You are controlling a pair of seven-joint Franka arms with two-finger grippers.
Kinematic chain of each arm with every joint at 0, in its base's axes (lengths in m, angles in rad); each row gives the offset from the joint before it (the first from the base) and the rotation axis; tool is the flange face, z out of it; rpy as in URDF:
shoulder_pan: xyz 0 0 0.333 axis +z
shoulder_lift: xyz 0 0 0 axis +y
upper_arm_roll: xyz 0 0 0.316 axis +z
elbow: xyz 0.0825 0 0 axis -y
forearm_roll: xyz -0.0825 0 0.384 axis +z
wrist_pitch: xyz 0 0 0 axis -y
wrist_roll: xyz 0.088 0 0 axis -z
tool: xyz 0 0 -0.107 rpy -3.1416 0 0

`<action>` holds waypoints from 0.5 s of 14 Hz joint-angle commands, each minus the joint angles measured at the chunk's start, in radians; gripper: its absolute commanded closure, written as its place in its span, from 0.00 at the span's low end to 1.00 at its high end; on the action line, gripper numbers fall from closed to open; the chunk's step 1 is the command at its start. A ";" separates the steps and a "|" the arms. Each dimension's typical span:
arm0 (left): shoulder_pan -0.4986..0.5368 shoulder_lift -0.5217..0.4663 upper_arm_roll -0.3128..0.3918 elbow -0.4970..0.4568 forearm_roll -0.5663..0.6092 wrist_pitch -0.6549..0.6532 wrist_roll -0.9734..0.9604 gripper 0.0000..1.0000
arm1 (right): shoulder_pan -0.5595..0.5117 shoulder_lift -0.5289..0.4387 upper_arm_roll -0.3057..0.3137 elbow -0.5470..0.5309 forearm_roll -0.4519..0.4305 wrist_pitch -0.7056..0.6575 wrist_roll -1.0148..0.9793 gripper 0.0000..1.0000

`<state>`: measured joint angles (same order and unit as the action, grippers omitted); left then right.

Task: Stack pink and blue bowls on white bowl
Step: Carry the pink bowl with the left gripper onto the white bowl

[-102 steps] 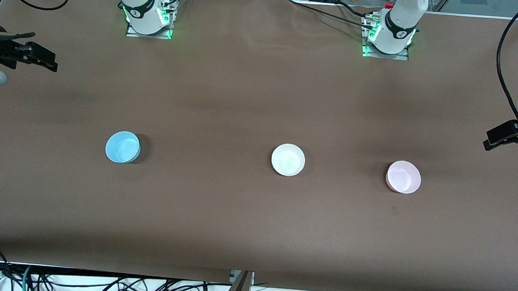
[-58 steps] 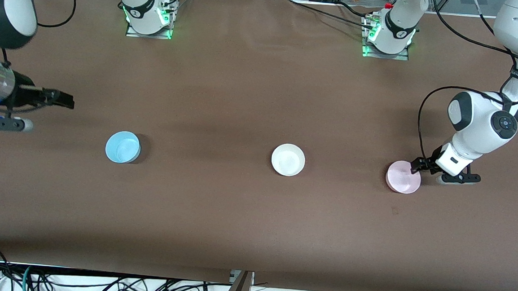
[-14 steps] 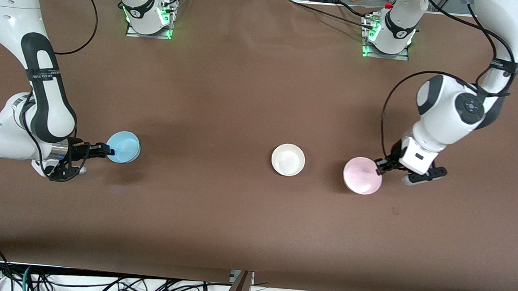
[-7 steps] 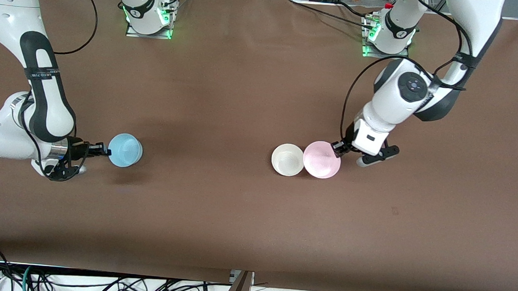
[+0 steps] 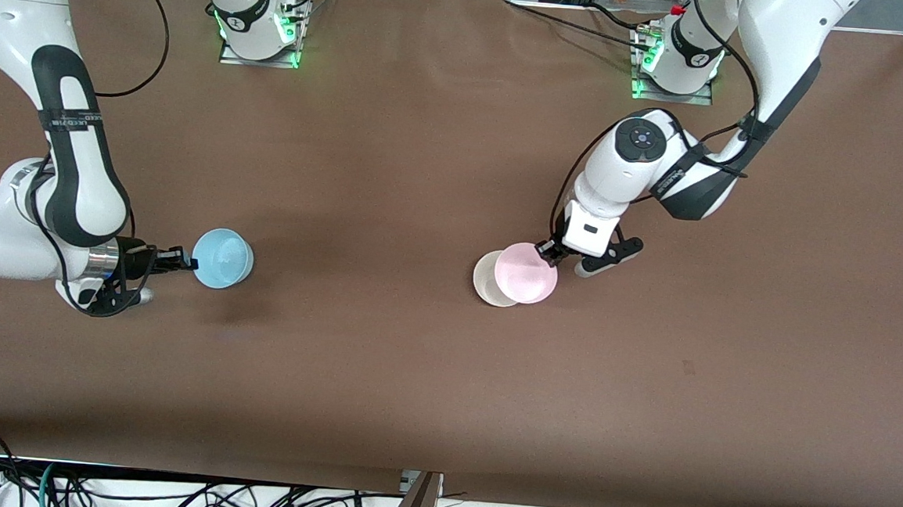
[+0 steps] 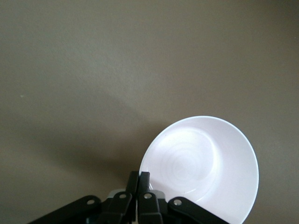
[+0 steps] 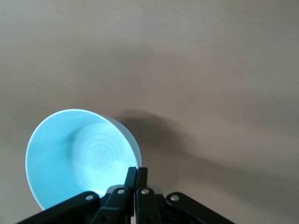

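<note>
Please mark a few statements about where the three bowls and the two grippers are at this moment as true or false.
1. The left gripper is shut on the pink bowl's rim. True.
2. The pink bowl sits nested squarely in the white bowl. False: it is held above, overlapping only part of it.
3. The right gripper is shut on the blue bowl. True.
4. The blue bowl is stacked on the white bowl. False: it is apart, toward the right arm's end of the table.
</note>
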<state>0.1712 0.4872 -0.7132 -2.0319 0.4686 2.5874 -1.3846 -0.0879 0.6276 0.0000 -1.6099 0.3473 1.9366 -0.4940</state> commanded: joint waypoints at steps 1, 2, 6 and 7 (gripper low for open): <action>-0.038 0.031 0.009 0.041 0.035 -0.001 -0.071 1.00 | 0.016 -0.032 0.052 0.019 0.013 -0.050 0.104 1.00; -0.045 0.033 0.011 0.041 0.035 0.000 -0.083 1.00 | 0.016 -0.037 0.076 0.022 0.013 -0.051 0.123 1.00; -0.061 0.047 0.014 0.041 0.035 0.000 -0.109 1.00 | 0.022 -0.037 0.164 0.042 0.004 -0.050 0.276 1.00; -0.065 0.053 0.014 0.041 0.035 0.000 -0.110 1.00 | 0.030 -0.037 0.175 0.050 0.004 -0.050 0.313 1.00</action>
<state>0.1240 0.5167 -0.7092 -2.0138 0.4718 2.5889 -1.4615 -0.0586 0.5968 0.1489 -1.5794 0.3475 1.9023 -0.2492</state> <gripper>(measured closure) 0.974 0.982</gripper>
